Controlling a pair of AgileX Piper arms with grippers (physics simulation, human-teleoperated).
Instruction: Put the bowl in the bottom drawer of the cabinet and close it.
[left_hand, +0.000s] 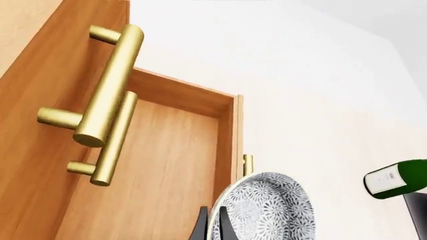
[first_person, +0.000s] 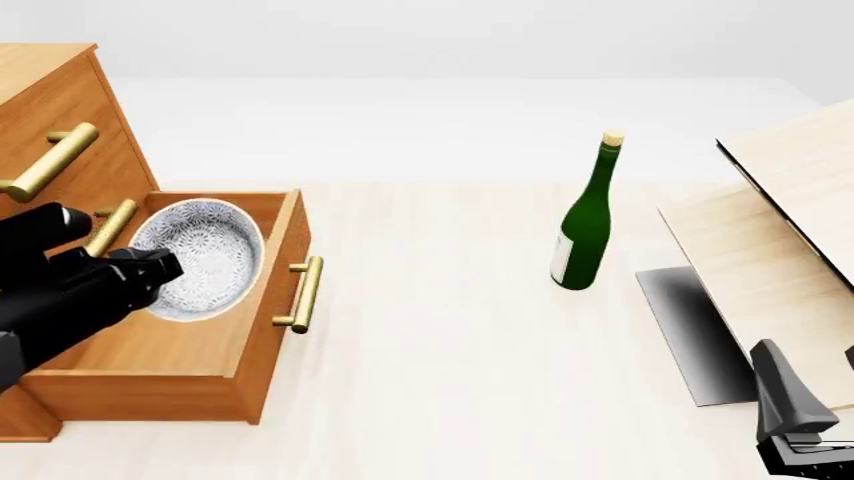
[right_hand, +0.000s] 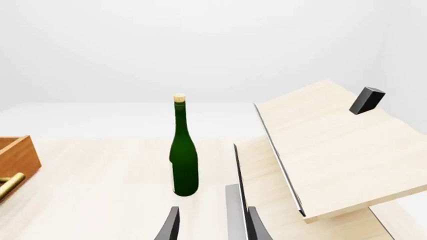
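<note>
A rendered tabletop scene with two dark robot arms. At the left stands the cabinet (first_person: 54, 110), an orange-brown wooden chest with brass bar handles. Its bottom drawer (first_person: 260, 330) is pulled out toward the middle of the table, so its open box is reachable from above.

The left gripper (first_person: 150, 268) hangs over the open drawer and pinches the rim of the bowl (first_person: 200, 255), a small white bowl with a fine grey speckled pattern. The bowl is tilted on edge, its inside facing the front camera, because it is held by one side of its rim. In the left wrist view the two dark fingertips (left_hand: 225, 225) straddle that rim, one inside and one outside. The bowl sits within the drawer's outline, but whether it touches the drawer floor cannot be told; it probably needs lowering before release.

The drawer's brass handle (first_person: 302, 293) faces the open table, ready for the closing push.

The right gripper (right_hand: 210, 222) idles low at the right, its fingers spread and holding nothing. A green wine bottle (first_person: 585, 225) stands upright mid-table, well apart from the drawer, beside pale wood boards (first_person: 787, 240).
</note>
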